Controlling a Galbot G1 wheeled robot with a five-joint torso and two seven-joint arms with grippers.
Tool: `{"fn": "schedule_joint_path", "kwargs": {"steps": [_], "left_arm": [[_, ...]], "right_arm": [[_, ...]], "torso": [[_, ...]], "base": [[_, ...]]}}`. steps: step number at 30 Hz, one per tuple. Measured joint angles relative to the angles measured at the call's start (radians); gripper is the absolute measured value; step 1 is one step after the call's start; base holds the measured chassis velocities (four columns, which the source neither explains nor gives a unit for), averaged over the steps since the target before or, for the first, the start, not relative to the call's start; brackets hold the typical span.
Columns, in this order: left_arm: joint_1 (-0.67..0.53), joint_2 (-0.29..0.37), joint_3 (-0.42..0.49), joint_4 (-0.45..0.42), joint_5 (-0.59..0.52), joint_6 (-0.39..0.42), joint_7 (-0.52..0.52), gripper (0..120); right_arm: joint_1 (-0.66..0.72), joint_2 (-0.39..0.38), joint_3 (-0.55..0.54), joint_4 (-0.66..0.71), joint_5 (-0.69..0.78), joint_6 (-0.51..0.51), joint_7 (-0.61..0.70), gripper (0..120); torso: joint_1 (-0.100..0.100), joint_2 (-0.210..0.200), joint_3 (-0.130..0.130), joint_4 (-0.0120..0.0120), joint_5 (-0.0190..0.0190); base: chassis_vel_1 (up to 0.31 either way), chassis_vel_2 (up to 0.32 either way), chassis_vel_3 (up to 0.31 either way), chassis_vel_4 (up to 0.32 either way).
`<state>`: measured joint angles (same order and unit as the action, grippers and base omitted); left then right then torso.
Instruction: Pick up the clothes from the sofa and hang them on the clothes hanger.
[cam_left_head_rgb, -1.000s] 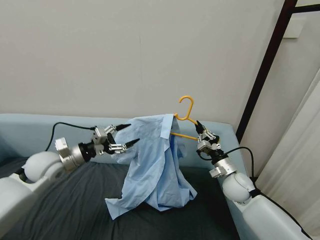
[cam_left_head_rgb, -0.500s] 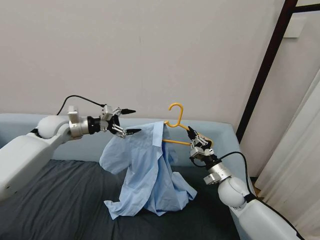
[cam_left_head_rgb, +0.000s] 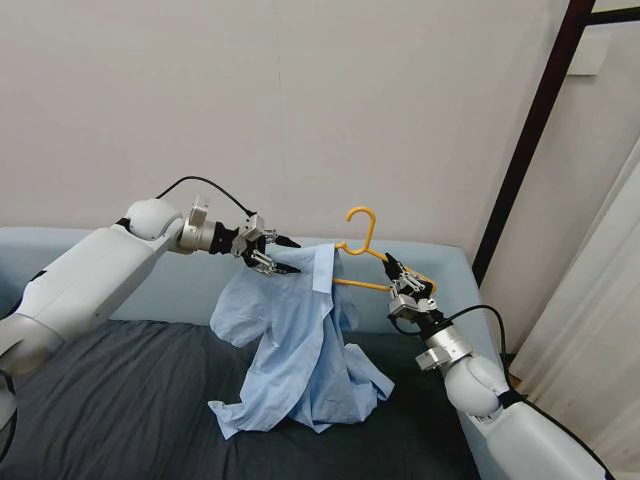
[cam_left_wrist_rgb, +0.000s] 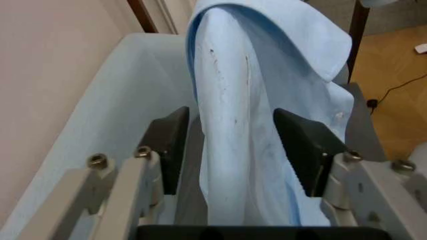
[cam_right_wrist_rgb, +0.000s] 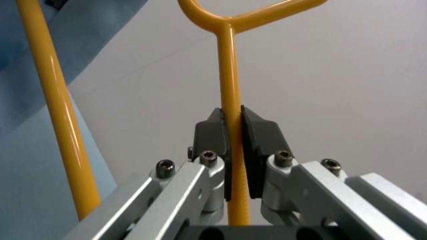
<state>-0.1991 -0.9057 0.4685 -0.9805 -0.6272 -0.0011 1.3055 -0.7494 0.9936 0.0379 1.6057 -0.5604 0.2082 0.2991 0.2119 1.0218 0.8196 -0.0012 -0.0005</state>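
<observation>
Left pincer spread loose around shirt shoulder, right pincer clamped on hanger. Shirt draped over one hanger end, tail trailing on sofa. Keep hanger level; draw shoulder over arm, no tugging.

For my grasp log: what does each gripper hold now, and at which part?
The right gripper clamps the yellow hanger on a frame bar below the hook. The left gripper straddles a shirt fold, open.

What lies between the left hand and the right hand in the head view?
The collar of the blue shirt, draped over the hanger clamped by the right hand. The left hand is open around a shirt fold, per the left wrist view.
</observation>
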Motion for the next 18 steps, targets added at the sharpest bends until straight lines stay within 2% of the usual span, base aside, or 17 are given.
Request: {"fn": "schedule_joint_path", "kwargs": {"steps": [1, 5, 6, 9, 12, 18], "left_arm": [[0.0, 0.0, 0.0, 0.0, 0.0, 0.0, 0.0, 49], [-0.004, -0.041, -0.018, 0.049, 0.03, -0.005, 0.045, 32], [-0.004, -0.041, -0.018, 0.049, 0.03, -0.005, 0.045, 32], [0.002, -0.07, -0.034, 0.069, 0.044, -0.009, 0.057, 18], [0.007, -0.083, -0.04, 0.08, 0.052, -0.017, 0.062, 9], [0.019, -0.104, -0.052, 0.104, 0.06, -0.039, 0.072, 7]], "right_arm": [[0.0, 0.0, 0.0, 0.0, 0.0, 0.0, 0.0, 5], [0.005, 0.0, -0.001, -0.001, -0.001, 0.0, 0.001, 5], [0.005, 0.0, -0.001, -0.001, -0.001, 0.0, 0.001, 5], [0.006, 0.0, -0.004, -0.001, 0.004, -0.001, 0.01, 5], [0.006, -0.001, -0.004, -0.001, 0.008, -0.004, 0.016, 5], [0.005, -0.002, -0.003, -0.001, 0.015, -0.006, 0.022, 5]], "torso": [[0.0, 0.0, 0.0, 0.0, 0.0], [0.0, 0.0, 0.0, 0.0, -0.0001], [0.0, 0.0, 0.0, 0.0, -0.0001], [0.0, 0.0, 0.0, -0.0001, 0.0001], [0.0, 0.0, 0.0, -0.0002, 0.0], [0.0, 0.0, 0.0, 0.0, 0.0]], "base": [[0.0, 0.0, 0.0, 0.0], [0.0, 0.0, 0.0, 0.0], [0.0, 0.0, 0.0, 0.0], [0.0, 0.0, 0.0, 0.0], [0.0, 0.0, 0.0, 0.0], [0.0, 0.0, 0.0, 0.0]]}}
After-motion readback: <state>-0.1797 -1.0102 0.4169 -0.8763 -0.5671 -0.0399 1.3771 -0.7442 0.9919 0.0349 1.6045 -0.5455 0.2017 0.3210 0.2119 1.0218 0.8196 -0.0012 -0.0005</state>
